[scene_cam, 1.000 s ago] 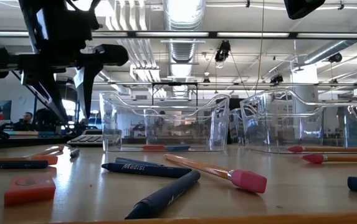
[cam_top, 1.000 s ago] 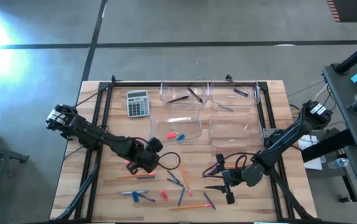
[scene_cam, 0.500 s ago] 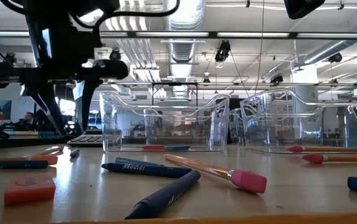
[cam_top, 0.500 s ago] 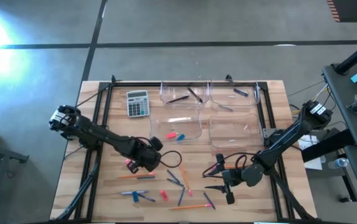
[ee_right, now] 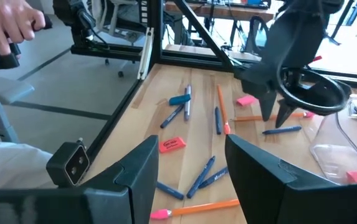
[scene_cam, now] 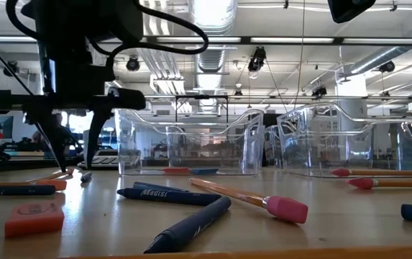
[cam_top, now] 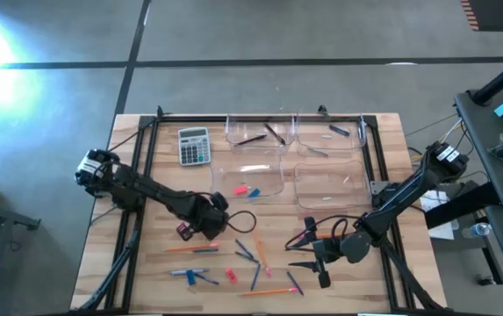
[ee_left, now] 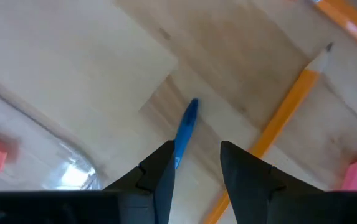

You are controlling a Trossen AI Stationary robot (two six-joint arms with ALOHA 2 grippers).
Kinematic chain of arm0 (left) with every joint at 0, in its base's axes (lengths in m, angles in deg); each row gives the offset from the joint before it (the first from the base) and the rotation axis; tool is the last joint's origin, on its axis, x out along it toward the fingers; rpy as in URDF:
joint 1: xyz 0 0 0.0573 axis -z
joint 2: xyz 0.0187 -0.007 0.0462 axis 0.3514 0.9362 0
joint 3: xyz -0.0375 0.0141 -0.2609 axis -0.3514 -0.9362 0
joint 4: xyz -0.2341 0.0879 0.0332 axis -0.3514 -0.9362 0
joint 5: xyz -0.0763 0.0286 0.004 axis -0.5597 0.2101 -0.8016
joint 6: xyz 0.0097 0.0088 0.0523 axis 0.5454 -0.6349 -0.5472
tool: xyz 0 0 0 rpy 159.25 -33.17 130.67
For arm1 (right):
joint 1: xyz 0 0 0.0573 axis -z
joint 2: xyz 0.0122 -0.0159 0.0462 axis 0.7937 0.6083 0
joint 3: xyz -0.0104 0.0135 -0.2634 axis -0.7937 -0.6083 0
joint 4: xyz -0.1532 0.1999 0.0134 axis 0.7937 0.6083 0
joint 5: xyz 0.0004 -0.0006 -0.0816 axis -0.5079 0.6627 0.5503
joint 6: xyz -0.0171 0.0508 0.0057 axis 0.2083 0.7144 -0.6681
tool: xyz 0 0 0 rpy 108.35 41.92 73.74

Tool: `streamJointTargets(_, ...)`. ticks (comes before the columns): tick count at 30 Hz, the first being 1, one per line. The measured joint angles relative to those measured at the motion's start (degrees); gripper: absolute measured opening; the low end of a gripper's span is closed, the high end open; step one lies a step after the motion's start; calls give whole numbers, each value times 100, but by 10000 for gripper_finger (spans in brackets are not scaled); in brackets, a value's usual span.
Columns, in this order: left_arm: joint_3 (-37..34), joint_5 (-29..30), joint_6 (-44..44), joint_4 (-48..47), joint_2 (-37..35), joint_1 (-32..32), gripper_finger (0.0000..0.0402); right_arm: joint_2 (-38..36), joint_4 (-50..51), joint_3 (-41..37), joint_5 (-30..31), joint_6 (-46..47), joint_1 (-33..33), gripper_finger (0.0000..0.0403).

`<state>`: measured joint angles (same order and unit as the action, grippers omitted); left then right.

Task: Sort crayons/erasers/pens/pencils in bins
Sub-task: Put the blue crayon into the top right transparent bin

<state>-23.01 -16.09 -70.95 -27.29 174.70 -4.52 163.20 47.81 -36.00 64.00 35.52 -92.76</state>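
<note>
My left gripper (cam_top: 200, 228) is open and points down, close above the table in front of the near-left bin (cam_top: 249, 180). In the left wrist view a short blue stick (ee_left: 185, 124) lies by one finger and an orange pencil (ee_left: 287, 115) runs past the other; I see no touch. A pink eraser (cam_top: 183, 231) lies beside it. Pink (cam_top: 241, 190) and light blue erasers lie in that bin. My right gripper (cam_top: 308, 254) waits open over the table's near right part. More pencils (cam_top: 269, 291), dark sticks (cam_top: 244, 254) and an eraser (cam_top: 231, 275) lie on the wood.
Four clear bins stand in two rows at the far middle; the far-left bin (cam_top: 255, 132) holds dark pens. A grey calculator (cam_top: 194, 146) sits left of them. A black cable loop (cam_top: 242, 224) trails beside the left gripper. A person's hand (ee_right: 13, 22) shows beyond the table.
My left gripper has come down toward the table and shifted slightly toward the far-left, staying open. The right arm has kept still.
</note>
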Motion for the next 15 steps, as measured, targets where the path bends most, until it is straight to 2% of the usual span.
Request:
streamJointTargets(5, 32, 0, -320, 20, 65, -104, 114, 0, 42, 0, -54, 480, 0, 176)
streamJointTargets(15, 86, 28, -468, -9, 552, -123, 114, 0, 133, 0, -54, 520, 2, 176)
